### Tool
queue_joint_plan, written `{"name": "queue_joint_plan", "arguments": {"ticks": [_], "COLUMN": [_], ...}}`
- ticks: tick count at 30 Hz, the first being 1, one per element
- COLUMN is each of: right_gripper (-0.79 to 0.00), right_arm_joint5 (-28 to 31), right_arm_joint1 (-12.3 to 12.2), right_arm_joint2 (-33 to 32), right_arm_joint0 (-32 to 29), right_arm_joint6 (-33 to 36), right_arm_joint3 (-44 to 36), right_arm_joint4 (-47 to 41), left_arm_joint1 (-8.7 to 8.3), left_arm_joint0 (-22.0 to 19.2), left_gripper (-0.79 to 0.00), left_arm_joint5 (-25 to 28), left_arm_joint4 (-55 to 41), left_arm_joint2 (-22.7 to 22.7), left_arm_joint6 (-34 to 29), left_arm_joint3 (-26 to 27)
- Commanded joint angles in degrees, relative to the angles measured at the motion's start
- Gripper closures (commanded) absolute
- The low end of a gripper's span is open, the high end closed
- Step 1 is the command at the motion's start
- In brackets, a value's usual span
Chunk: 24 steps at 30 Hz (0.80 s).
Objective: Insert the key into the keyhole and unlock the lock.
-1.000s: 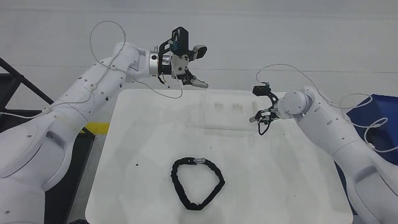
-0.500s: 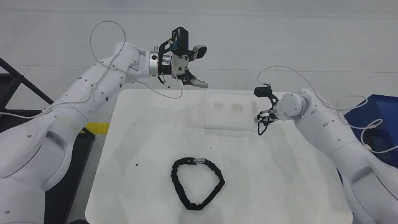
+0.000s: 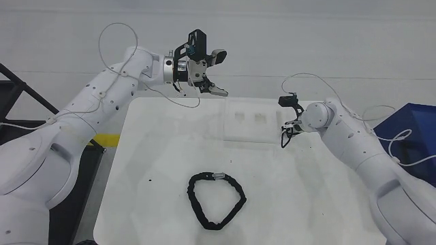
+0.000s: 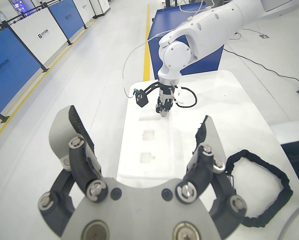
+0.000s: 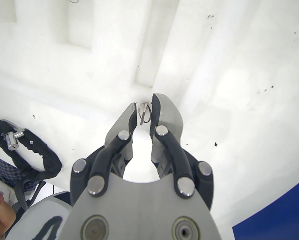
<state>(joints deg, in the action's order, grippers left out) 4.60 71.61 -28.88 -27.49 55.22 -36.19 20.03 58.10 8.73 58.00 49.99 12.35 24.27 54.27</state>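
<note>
You were at the very start of the job. The key (image 5: 144, 114), with its wire ring, sat low at the right-hand end of the white foam tray (image 3: 235, 131), by the end of a long slot cut in the foam. It had not yet been lifted clear, as far as the right wrist view showed.

Your right gripper (image 5: 144, 102) stood straight over the key. Its jaws were drawn in to a narrow gap, with the key and ring between the rubber pads (image 5: 153, 111). I judged the pads to be still closing on it, not yet pinching it. So the pick-up was in hand. Carrying the key over, inserting it and turning it were all left to do.

The chain lock (image 3: 216, 201) lay closed in a loop on the table (image 3: 136, 177), well apart from the key, to its left and nearer you. Its metal cylinder (image 3: 218, 175) was on the far side of the loop, toward the tray. Nothing held it steady.

Your left gripper (image 4: 138, 116) hung above the far left edge of the table, jaws spread wide and empty, well apart from both lock and key.
</note>
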Motion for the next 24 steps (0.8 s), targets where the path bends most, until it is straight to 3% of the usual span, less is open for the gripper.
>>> {"name": "queue_joint_plan", "arguments": {"ticks": [1, 6, 16, 24], "right_gripper": [-0.108, 0.000, 0.000, 0.000], "right_arm_joint5": [-0.11, -0.37, -1.81, -2.62], "right_arm_joint1": [0.36, 1.30, 2.52, 1.63], "right_arm_joint2": [0.03, 0.14, 0.14, -1.80], "right_arm_joint0": [0.06, 0.27, 1.59, 1.99], "right_arm_joint6": [-0.15, -0.27, 0.19, 1.64], "right_arm_joint3": [0.56, 2.00, 2.94, -0.12], "right_arm_joint4": [0.13, 0.75, 3.59, 5.12], "left_arm_joint1": [0.00, 0.00, 0.00, 0.00], "left_arm_joint0": [0.00, 0.00, 0.00, 0.00], "left_gripper": [-0.785, -0.785, -0.785, -0.785], "left_arm_joint5": [0.00, 0.00, 0.00, 0.00], "left_arm_joint4": [0.00, 0.00, 0.00, 0.00], "left_arm_joint2": [0.00, 0.00, 0.00, 0.00], "left_arm_joint6": [0.00, 0.00, 0.00, 0.00], "left_arm_joint3": [0.00, 0.00, 0.00, 0.00]}}
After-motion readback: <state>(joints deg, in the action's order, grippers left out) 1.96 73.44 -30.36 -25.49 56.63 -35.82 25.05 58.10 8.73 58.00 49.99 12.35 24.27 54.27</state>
